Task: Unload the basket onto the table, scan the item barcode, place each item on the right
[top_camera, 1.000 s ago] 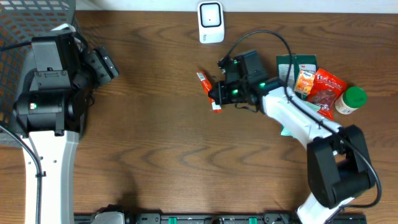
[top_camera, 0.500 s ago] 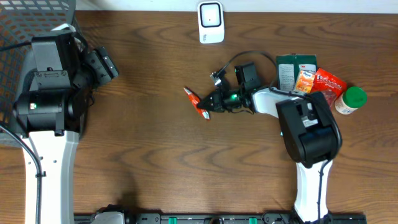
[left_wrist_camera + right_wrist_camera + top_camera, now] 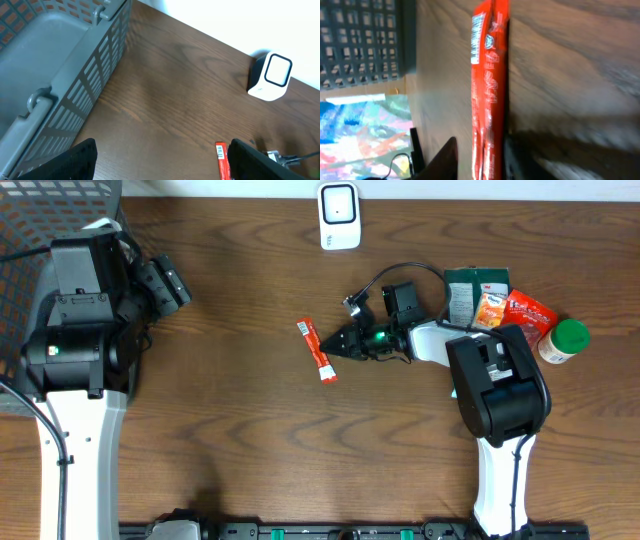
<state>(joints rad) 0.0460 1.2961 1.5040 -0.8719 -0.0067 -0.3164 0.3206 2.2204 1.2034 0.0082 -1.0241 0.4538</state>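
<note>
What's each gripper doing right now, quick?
Left gripper: open, empty.
Right gripper: partly open, not gripping the red packet in front of it.

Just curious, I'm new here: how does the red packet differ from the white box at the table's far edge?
The red packet is thin and lies flat mid-table; the white box is blocky and stands upright. The packet shows a barcode at one end; the box has a dark-rimmed window. The packet lies by the tip of the right gripper; the box stands alone. Both rest on the wooden table.
</note>
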